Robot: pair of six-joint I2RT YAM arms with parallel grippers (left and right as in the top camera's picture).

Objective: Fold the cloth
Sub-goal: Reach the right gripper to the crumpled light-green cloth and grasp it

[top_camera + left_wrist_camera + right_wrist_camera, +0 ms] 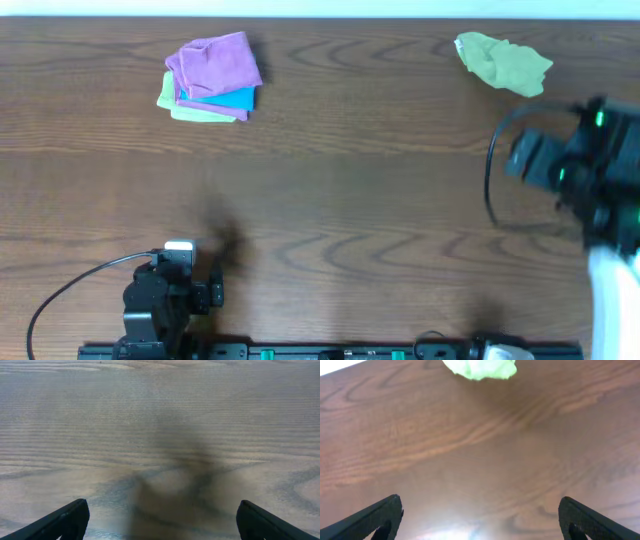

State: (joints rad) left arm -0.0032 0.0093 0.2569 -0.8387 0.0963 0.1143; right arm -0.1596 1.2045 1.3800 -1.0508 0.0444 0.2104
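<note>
Right wrist: green cloth (480, 368) beyond wide jaws

bare tabletop (350, 200) between right fingers (376, 517) and green cloth (503, 62), cloth stack (210, 80) well apart, far left

The left arm is matte black, the right arm black and white. The left arm (160, 305) carries a small white block (180, 246) on top and trails a thin black cable (70, 285). The right arm (585, 160), blurred in the overhead view, shows green indicator lights (600, 120), a looping black cable (492, 175) and a white lower segment (612, 295). The left gripper (163, 515) and right gripper (480, 510) have dark, wedge-shaped fingers (65, 521).
</note>
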